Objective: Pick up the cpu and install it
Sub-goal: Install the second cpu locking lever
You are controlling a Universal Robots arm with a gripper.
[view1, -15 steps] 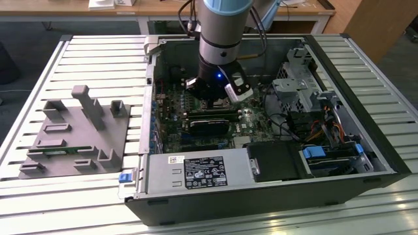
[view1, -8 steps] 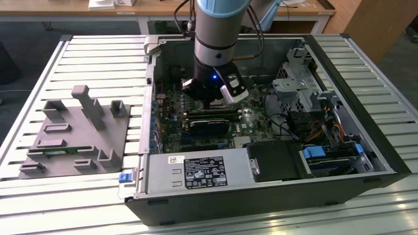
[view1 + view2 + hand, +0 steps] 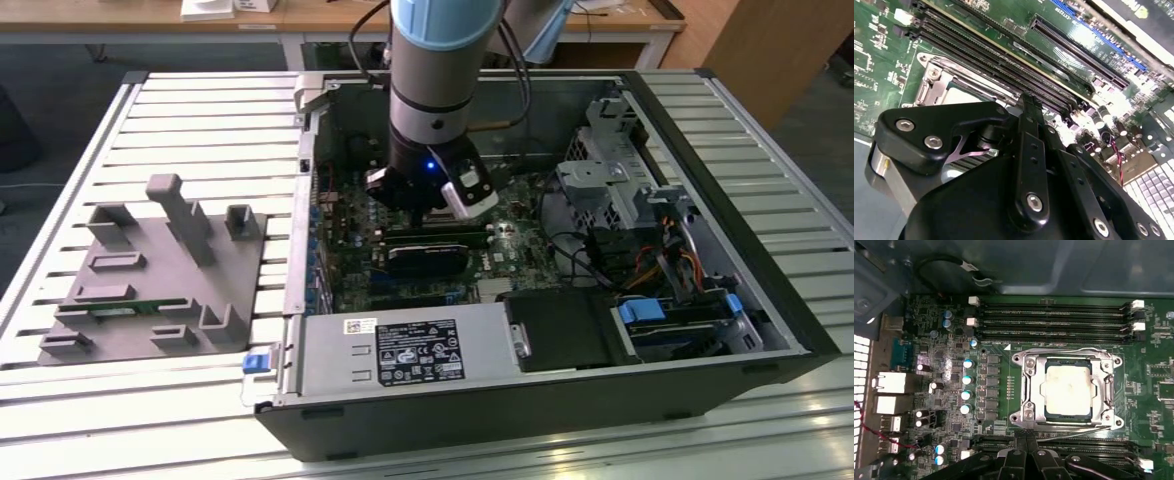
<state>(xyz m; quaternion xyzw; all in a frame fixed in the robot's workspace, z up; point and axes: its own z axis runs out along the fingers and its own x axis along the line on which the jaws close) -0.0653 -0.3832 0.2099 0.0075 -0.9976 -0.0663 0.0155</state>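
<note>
The cpu (image 3: 1068, 392), a square chip with a pale silver top, lies in the motherboard socket under a metal retention frame (image 3: 1026, 390) that sits over its edges. My gripper (image 3: 1027, 434) hovers just off one side of the socket, over the memory slots, fingers together and empty. In the second wrist view the gripper (image 3: 1026, 102) points down beside the socket frame (image 3: 934, 82), and its black linkage hides most of the socket. In the exterior view the gripper (image 3: 427, 213) hangs low inside the open computer case (image 3: 534, 400), above the motherboard (image 3: 400, 270).
Rows of memory slots (image 3: 1054, 320) flank the socket on both sides. Capacitors (image 3: 968, 385) and rear ports (image 3: 891, 382) stand nearby. A grey fixture tray (image 3: 147, 270) lies at the exterior view's left. The power supply (image 3: 400, 350), drive cage (image 3: 627, 190) and cables (image 3: 587, 260) crowd the case.
</note>
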